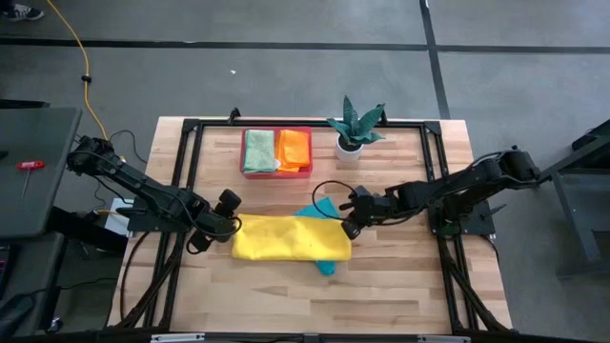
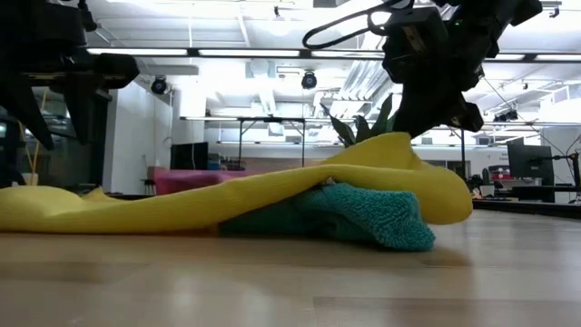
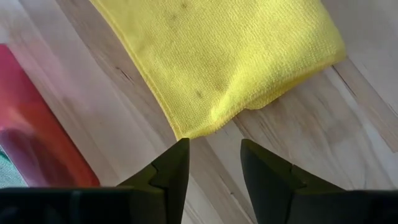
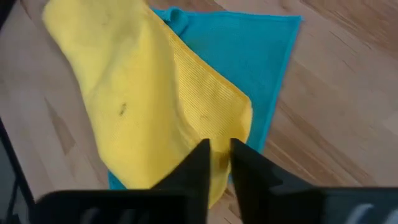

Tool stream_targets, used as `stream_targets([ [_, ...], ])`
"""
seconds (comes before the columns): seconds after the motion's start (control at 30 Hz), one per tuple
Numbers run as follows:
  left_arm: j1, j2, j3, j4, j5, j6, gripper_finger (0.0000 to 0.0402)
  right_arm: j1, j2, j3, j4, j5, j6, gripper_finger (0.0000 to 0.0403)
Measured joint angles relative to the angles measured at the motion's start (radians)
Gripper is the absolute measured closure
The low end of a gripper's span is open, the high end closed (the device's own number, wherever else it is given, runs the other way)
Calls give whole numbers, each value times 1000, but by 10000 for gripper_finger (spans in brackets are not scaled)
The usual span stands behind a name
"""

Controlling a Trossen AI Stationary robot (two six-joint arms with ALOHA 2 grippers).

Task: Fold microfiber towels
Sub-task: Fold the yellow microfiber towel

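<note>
The left claw [image 3: 214, 165] stood with its two fingers apart and nothing between them, just off the left end of the yellow towel [image 1: 289, 238], whose corner lay on the bare wood directly ahead of the fingertips. The right claw [image 4: 217, 158] hung at the yellow towel's right end with only a narrow gap between its fingers; yellow cloth showed in that gap, but whether it was pinched or let go could not be told.

The yellow towel lay folded into a long band near the middle of the surface [image 1: 400, 295], running left to right between the two claws. It was draped over a teal towel [image 1: 322, 207], which poked out toward the far edge and again toward the near edge under the band's right part. In the low view the yellow cloth humped up over the teal one.

Near the far edge, a pink tray [image 1: 275, 172] held a light green towel [image 1: 257, 151] beside an orange towel [image 1: 294, 149]. A small potted plant [image 1: 355, 126] stood just right of the tray.
</note>
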Motion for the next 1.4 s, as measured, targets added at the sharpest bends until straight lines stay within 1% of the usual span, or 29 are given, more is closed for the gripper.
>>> stream_targets([
  [0.1, 0, 0, 0, 0, 0, 0, 270, -30, -3, 0, 8, -5, 8, 305],
  [0.23, 0, 0, 0, 2, 0, -1, 270, -93, -43, 0, 9, -13, -95, 237],
  [0.3, 0, 0, 0, 11, 0, -4, 270, -121, -74, 0, 5, -30, -129, 213],
  [0.4, 0, 0, 9, 65, 20, -8, 270, -141, -126, 0, -37, -32, -169, 197],
  [0.47, 0, 0, 19, 141, 57, -20, 270, -141, -154, 0, -83, -30, -191, 195],
  [0.53, 0, 4, 19, 225, 90, -71, 271, -141, -172, 0, -132, -26, -194, 194],
  [0.6, 0, 29, 20, 288, 86, -140, 275, -141, -180, 0, -173, -26, -193, 194],
  [0.63, 0, 50, 20, 292, 75, -180, 281, -141, -181, 0, -186, -26, -193, 194],
  [0.67, 2, 77, 20, 294, 66, -215, 290, -141, -180, 0, -193, -26, -193, 194],
  [0.73, 3, 142, 19, 293, 63, -286, 323, -141, -180, -1, -195, -26, -193, 194],
  [0.8, 3, 211, 18, 296, 85, -359, 369, -141, -180, -3, -192, -26, -194, 194],
  [0.83, 3, 242, 18, 305, 100, -396, 385, -141, -180, -4, -192, -26, -203, 194],
  [0.87, 2, 275, 19, 329, 113, -432, 392, -140, -180, -4, -191, -27, -217, 194],
  [0.97, 0, 348, 19, 353, 106, -516, 390, -141, -177, -4, -188, -46, -275, 194],
  [1.07, 0, 407, 19, 368, 111, -598, 399, -142, -160, -5, -161, -81, -315, 194],
  [1.2, -3, 456, 22, 372, 114, -673, 399, -155, -86, -5, -72, -130, -340, 196],
  [1.27, -6, 465, 23, 372, 115, -711, 401, -167, -26, -5, -20, -132, -342, 210],
  [1.3, -9, 466, 23, 373, 116, -732, 400, -173, 8, -5, 13, -136, -341, 224],
  [1.37, -15, 466, 22, 379, 110, -751, 401, -189, 81, -5, 98, -151, -340, 269],
  [1.4, -16, 463, 21, 386, 108, -757, 401, -200, 119, -5, 152, -162, -338, 299],
])
